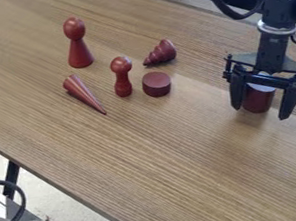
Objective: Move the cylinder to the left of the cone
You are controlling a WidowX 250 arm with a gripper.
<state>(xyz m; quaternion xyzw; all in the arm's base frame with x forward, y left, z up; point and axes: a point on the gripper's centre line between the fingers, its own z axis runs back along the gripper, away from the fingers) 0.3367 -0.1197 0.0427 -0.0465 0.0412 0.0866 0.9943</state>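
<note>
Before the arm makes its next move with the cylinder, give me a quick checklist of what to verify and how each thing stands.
1. Gripper lined up on the taller cylinder: ok, its fingers stand on either side.
2. Fingers closed on it: not ok, they are spread, with a gap at the image-right side.
3. Cylinder upright: ok.
4. Cylinder left of the smooth cone in the image: not ok, it is far to its right.
5. Which cone is meant: cannot tell, since a ridged cone-like piece also lies on the table.
</note>
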